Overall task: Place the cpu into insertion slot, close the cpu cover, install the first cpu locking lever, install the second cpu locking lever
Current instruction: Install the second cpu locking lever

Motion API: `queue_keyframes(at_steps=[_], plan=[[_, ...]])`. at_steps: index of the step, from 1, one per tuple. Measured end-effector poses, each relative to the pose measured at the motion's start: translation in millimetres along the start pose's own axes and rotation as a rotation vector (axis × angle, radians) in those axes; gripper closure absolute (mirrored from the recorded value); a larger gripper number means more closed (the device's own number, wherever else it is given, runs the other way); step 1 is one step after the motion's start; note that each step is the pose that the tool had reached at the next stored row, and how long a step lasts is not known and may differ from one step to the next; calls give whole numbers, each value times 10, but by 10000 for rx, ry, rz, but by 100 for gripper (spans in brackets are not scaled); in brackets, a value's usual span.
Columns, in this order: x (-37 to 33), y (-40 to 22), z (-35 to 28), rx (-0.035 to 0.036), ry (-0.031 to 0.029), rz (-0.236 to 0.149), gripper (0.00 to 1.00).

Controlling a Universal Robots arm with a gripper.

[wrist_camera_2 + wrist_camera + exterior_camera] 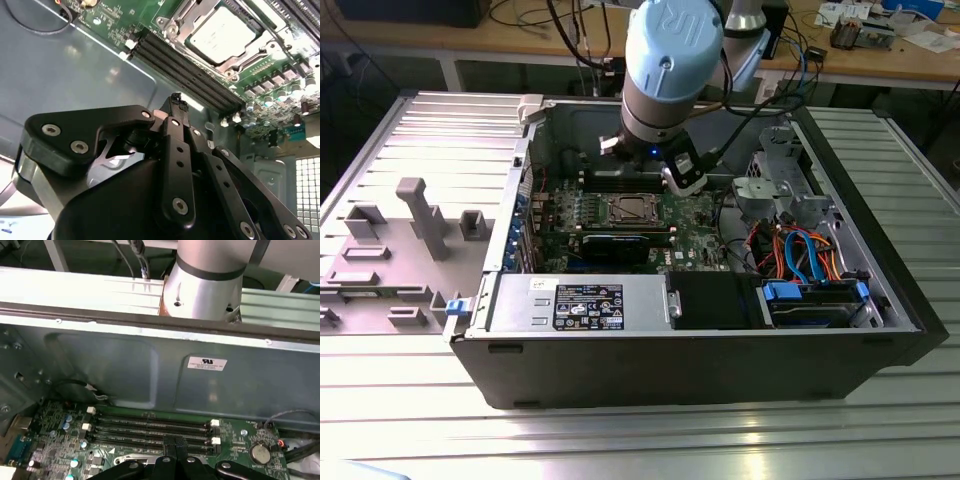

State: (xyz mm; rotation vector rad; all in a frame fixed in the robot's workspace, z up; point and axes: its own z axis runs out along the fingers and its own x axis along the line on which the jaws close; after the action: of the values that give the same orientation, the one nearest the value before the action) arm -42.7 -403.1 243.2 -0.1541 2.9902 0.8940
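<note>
Gripper (176, 102) has its fingers pressed together on nothing, hanging over the memory slots (185, 65) inside the open computer case (440, 330). Just beyond its tip the cpu (222, 35) already lies in the insertion slot (227, 62), with the cpu cover (182, 15) around it, so I judge the placing step done.
</note>
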Motion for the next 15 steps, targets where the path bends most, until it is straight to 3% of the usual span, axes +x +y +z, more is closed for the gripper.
queue_keyframes(at_steps=[2,8,9,12,13,15], plan=[[-1,-1,0,40,7,-1,89],[0,0,0,837,85,9,89],[0,0,0,1023,103,11,89],[-1,0,0,1451,145,17,89],[0,0,-1,1673,168,20,89],[0,0,0,1941,194,23,89]])
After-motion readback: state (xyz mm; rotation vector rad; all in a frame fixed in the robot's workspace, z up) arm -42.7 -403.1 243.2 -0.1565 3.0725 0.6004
